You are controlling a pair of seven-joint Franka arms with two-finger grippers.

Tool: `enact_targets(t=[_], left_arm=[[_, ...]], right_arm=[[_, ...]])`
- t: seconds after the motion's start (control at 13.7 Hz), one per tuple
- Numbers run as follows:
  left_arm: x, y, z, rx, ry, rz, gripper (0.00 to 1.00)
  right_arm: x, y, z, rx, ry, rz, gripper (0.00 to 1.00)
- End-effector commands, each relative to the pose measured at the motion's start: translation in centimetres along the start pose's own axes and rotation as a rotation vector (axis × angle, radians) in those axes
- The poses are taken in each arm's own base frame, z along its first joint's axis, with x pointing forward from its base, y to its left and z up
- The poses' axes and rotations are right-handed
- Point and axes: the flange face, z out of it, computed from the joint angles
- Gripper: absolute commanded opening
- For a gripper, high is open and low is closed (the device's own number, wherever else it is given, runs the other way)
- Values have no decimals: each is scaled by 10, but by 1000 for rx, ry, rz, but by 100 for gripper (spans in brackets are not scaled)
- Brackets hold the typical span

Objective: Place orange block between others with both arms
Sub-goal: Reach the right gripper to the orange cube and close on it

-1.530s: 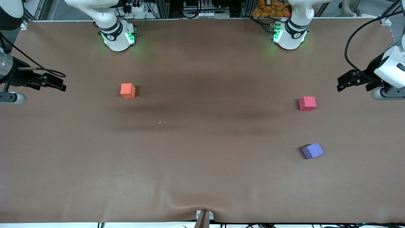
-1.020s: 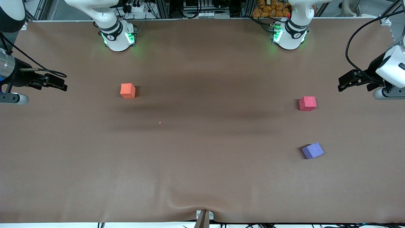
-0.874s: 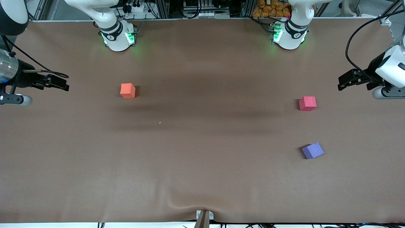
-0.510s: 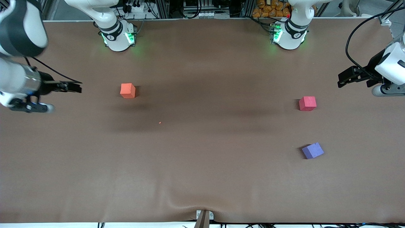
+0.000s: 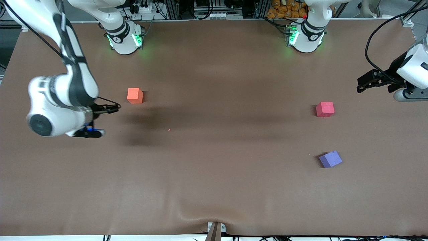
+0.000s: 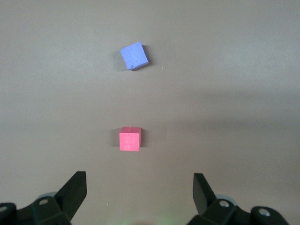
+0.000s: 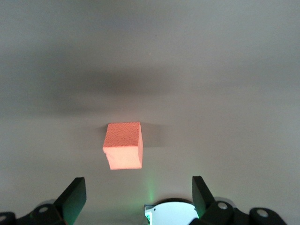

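Observation:
The orange block [image 5: 135, 95] sits on the brown cloth toward the right arm's end of the table. My right gripper [image 5: 113, 108] hovers over the cloth just short of it, open and empty. In the right wrist view the orange block [image 7: 123, 145] lies just ahead of the open right gripper [image 7: 138, 197]. The red-pink cube [image 5: 325, 109] and the purple-blue cube [image 5: 330, 159] stand apart toward the left arm's end, the purple one nearer the camera. My left gripper [image 5: 362, 83] waits open above that end; its wrist view shows the red-pink cube [image 6: 130, 139] and purple-blue cube [image 6: 134, 56] ahead of the left gripper [image 6: 139, 190].
Both arm bases [image 5: 124, 38] [image 5: 305, 36] stand along the table's back edge. A tiny orange speck [image 5: 169, 129] lies on the cloth mid-table. The cloth wrinkles near a clamp [image 5: 215, 229] at the front edge. Bare cloth spans the middle between the blocks.
My right arm has swung in from the table's end, bringing its gripper close to the orange block. The left gripper has barely shifted. No block has moved.

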Motion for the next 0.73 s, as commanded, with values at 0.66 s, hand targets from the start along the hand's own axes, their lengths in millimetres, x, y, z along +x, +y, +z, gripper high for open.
enact_targets(t=[0.66], left_arm=[[14, 2, 14, -21, 4, -4, 100]], right_arm=[[-19, 13, 121, 140, -52, -32, 100]])
